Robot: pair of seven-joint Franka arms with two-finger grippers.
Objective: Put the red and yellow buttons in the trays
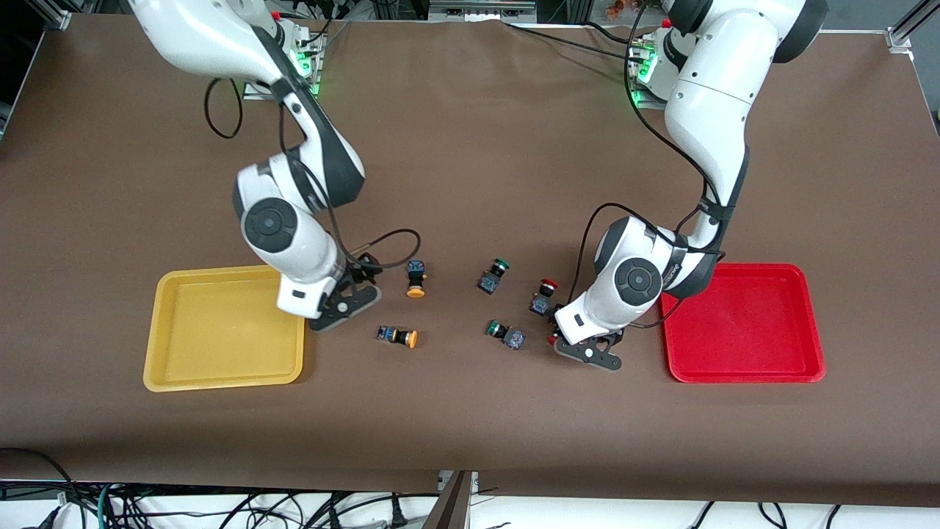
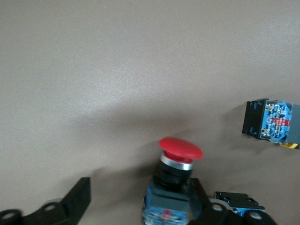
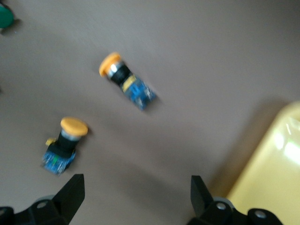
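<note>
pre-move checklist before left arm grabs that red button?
1. Left pincer open: ok.
2. Red button between its fingers: ok, one finger apart, the other close beside the body.
3. Contact made: cannot tell.
4. Red tray free of buttons: ok.
5. Second red button apart from the grasp: ok.
6. Right pincer open, over the table beside the yellow tray, holding nothing: ok.

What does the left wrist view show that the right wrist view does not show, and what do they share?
Only the left wrist view shows a red-capped button between the open fingers of the left gripper, and another switch body at the frame edge. Only the right wrist view shows two yellow-capped buttons, the yellow tray, a green cap and the open, empty right gripper. Both share the brown table.
</note>
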